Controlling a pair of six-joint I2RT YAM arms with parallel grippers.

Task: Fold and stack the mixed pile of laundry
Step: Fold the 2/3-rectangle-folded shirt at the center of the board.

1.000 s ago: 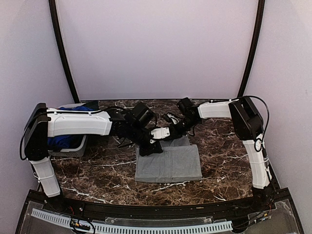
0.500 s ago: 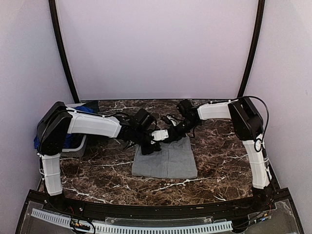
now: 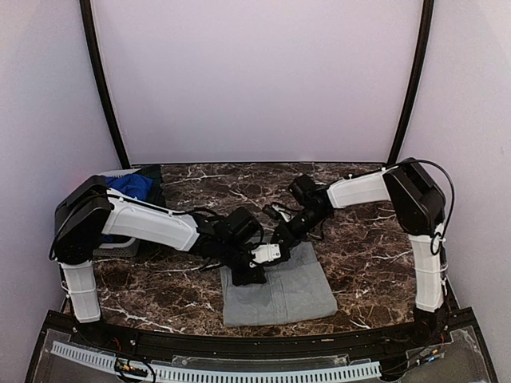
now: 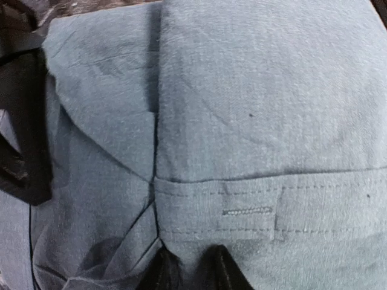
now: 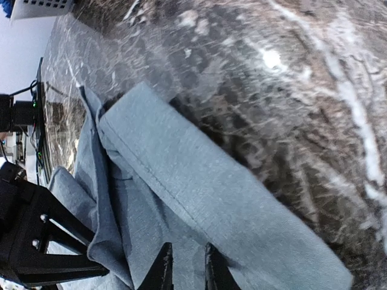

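The grey shirt point(image 3: 283, 291) lies folded into a rectangle on the marble table, near the front edge. My left gripper point(image 3: 249, 275) sits on its left far corner. In the left wrist view the gripper point(image 4: 190, 273) is slightly open at a hem fold of the shirt point(image 4: 260, 109). My right gripper point(image 3: 279, 239) is at the shirt's far edge. In the right wrist view it point(image 5: 186, 273) is slightly open at a layer of the shirt point(image 5: 199, 193). The royal-blue T-shirt point(image 3: 132, 187) lies in the basket at the left. The red-orange garment is out of view.
The small grey basket point(image 3: 112, 249) stands at the table's left edge behind my left arm; its corner shows in the right wrist view point(image 5: 42, 5). The left gripper's black body point(image 5: 36, 241) is close beside the right one. Marble table point(image 3: 375, 255) spreads to the right.
Both grippers have moved toward the near edge, and the grey shirt has slid that way with them. The left arm has swung lower, uncovering the blue T-shirt.
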